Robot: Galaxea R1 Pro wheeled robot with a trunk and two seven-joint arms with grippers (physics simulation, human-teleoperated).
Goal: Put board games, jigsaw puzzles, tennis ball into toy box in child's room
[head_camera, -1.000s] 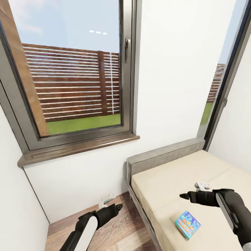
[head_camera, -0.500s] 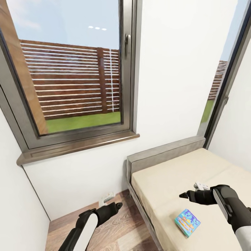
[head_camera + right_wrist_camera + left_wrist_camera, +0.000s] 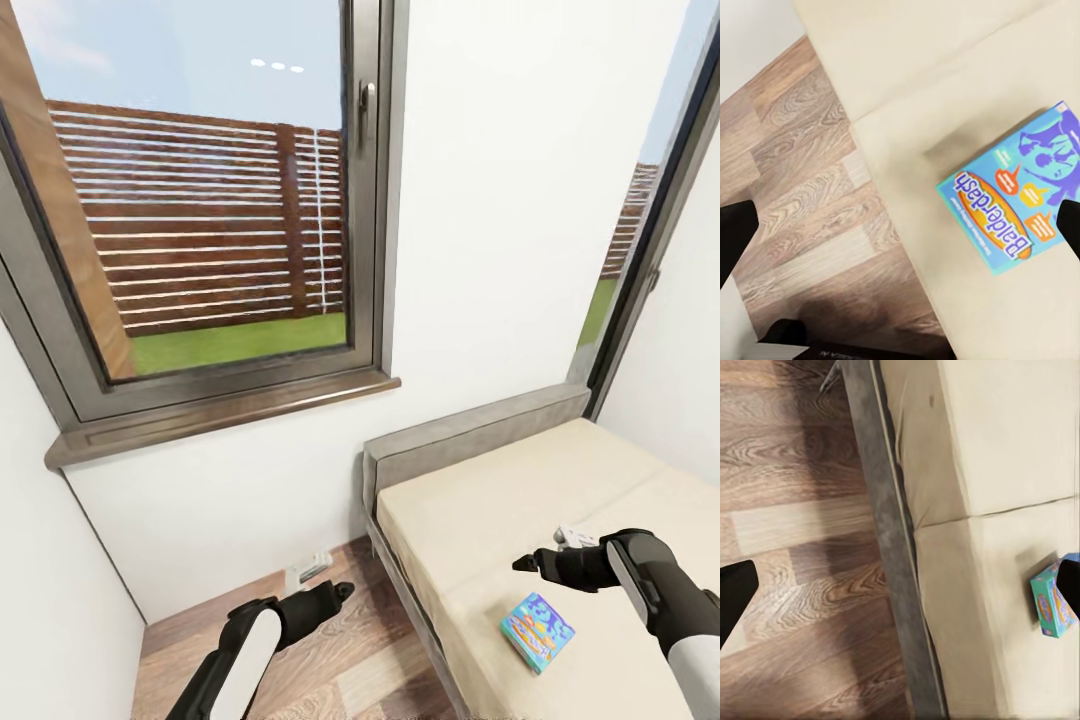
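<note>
Head view, white-walled room, window (image 3: 200, 220), wood floor (image 3: 340, 680), beige bed (image 3: 480, 510) bearing blue board game (image 3: 537, 632), hand spreads unclear.

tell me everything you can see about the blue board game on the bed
The blue board game is a flat rectangular box lying face up on the bed's cream mattress, near its floor-side edge. Its lid is bright blue with an orange oval reading "Balderdash", small coloured speech bubbles and a darker blue cartoon figure; its sides look teal-green. Only the mattress touches it; the right gripper hovers nearby, apart from it.
</note>
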